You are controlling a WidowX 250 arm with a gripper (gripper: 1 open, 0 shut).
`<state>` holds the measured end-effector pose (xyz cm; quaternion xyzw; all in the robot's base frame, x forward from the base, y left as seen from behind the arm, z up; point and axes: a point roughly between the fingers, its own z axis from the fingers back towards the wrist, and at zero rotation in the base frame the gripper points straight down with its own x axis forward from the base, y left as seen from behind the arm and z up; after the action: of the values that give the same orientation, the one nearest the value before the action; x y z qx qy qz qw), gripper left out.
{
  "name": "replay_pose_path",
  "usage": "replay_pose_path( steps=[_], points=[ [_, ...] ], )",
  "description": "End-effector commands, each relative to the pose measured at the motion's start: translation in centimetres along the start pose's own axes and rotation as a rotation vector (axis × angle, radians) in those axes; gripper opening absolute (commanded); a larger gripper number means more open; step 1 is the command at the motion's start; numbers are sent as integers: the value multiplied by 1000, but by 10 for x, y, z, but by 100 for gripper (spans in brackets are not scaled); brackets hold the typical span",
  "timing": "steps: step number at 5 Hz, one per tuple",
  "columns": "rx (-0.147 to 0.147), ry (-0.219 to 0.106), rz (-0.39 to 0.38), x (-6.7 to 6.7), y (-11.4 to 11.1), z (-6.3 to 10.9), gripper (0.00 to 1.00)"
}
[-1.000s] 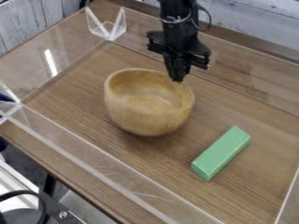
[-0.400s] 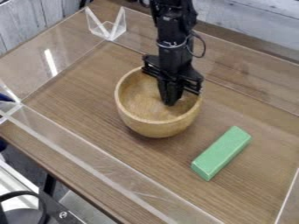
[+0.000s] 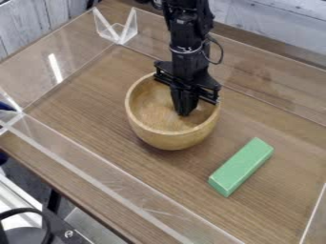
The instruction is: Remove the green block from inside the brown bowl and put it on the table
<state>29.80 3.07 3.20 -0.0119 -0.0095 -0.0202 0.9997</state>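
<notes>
1 camera view, and 1 green block (image 3: pixel 241 167) lies right out on the table (image 3: pixel 83 124), well clear of the brown bowl (image 3: pixel 169 132), slanting across the wood on the near right side! Acrylic walls (image 3: pixel 312 214) edge the tabletop, 1 of them close to the right of the block. Bare brown wood stretches left of the bowl, and there's another open run between the bowl and the near edge. Behind the block, towards the far right, more open wood; between bowl and block, just a narrower strip.

And the gripper (image 3: pixel 189 103)? Down it comes over the bowl's far side, fingertips at the opening, jaws closed, and nothing to be seen between them!

Now the changes: 1 second ago the bowl sat a touch further left and its far rim was in plain sight; now it has shifted slightly right, and the gripper reaches lower, over the opening. Against the more recent frame, hardly a flicker! The block hasn't budged in any of the 3 frames. Brands, labels, writing: 0 that can be read.
</notes>
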Motion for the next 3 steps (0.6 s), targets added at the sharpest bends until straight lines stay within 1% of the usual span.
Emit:
replay_pose_path(
  steps=[1,3],
  points=[
    [14,-67,5,7,4,19,0],
    [13,-58,10,5,6,18,0]
  ],
)
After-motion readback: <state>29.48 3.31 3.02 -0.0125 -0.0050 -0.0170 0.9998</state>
